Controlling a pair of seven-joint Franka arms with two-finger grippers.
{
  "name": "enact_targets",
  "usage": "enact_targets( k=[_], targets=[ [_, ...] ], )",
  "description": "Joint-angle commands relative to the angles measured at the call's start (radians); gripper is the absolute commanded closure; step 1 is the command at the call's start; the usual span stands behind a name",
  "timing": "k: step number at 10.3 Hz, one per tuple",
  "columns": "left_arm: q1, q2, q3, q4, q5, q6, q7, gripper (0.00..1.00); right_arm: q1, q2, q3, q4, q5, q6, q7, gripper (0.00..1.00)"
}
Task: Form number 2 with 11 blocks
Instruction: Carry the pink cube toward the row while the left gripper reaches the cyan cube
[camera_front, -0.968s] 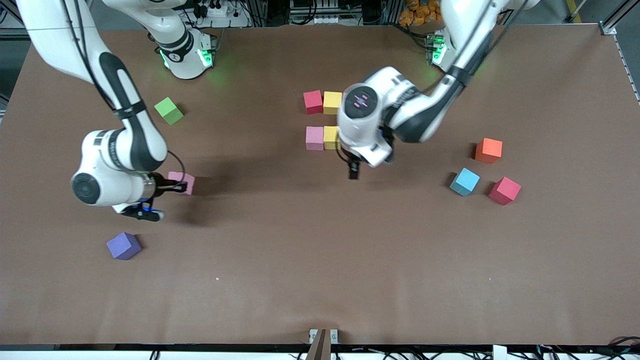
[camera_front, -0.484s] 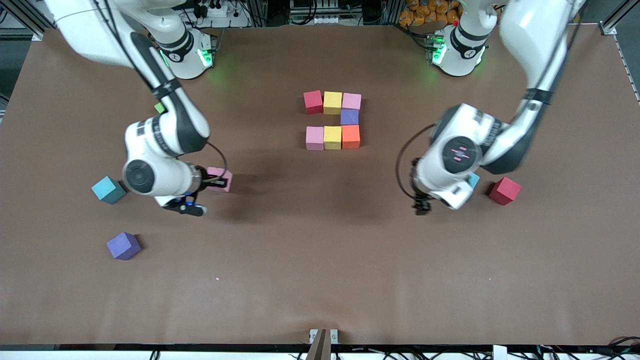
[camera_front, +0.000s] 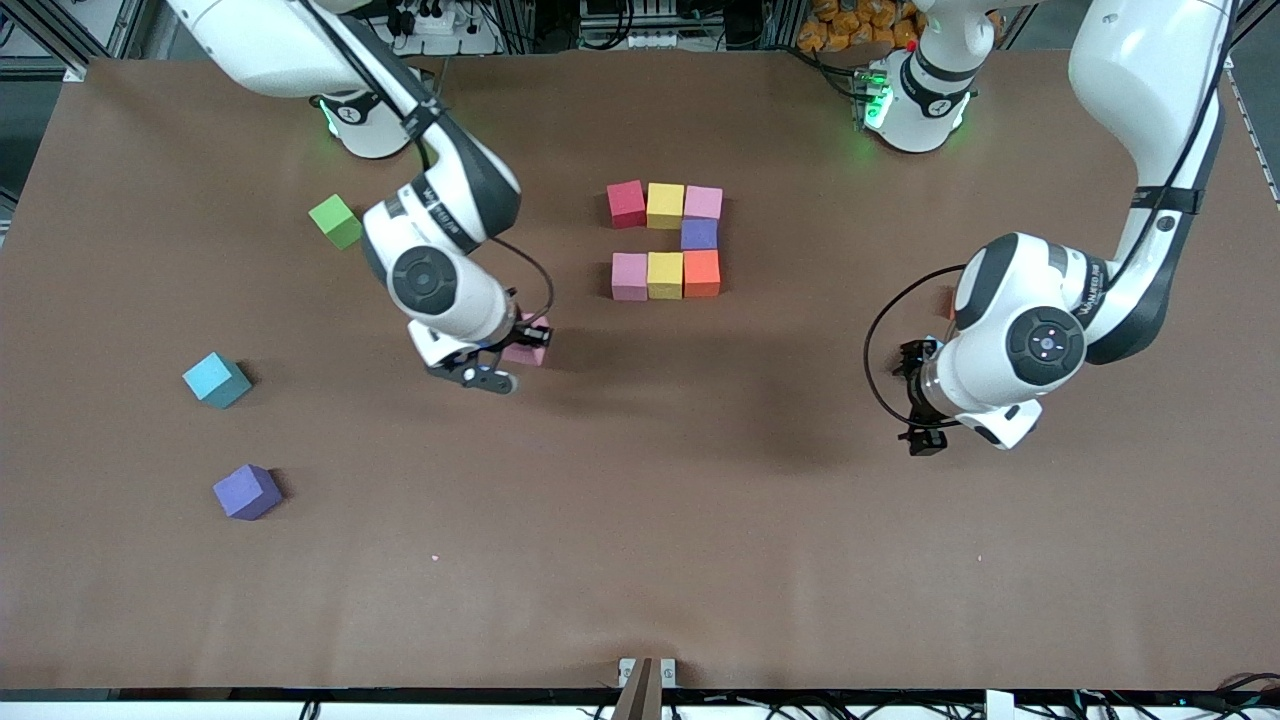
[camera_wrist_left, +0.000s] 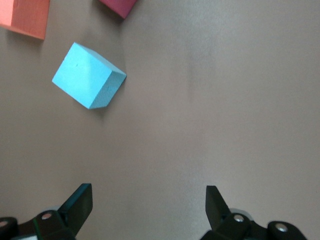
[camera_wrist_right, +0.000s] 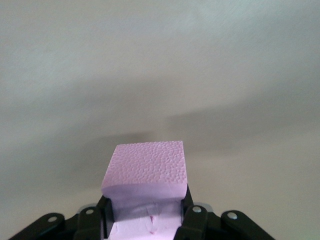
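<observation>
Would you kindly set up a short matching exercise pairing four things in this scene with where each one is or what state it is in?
Things:
1. right gripper
2. left gripper
3. green cube
4. orange block

States or places:
A. at the end of the lower row of the figure, beside a yellow block
B. fingers open, holding nothing
C. alone on the table near the right arm's base
D. shut on a pink block

Pairs: 1-D, 2-B, 3-C, 4-A
</observation>
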Motion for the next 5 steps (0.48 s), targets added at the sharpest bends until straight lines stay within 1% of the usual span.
enact_targets(
  k=[1, 4, 5],
  targets=[
    [0.039, -0.040, -0.017, -0.025, 0.013, -0.031, 0.028, 0.00, 0.077, 0.077, 0.007, 0.082, -0.034, -0.005, 0.082, 0.95],
    [0.058, -0.034, -0.017, -0.026, 0.001, -0.031, 0.048, 0.00, 0.149, 0.124, -0.006, 0.135, -0.040, -0.006, 0.118, 0.95],
    [0.062, -0.028, -0.017, -0.034, 0.000, -0.031, 0.051, 0.00, 0.174, 0.143, -0.019, 0.163, -0.040, -0.011, 0.131, 0.95]
  ],
)
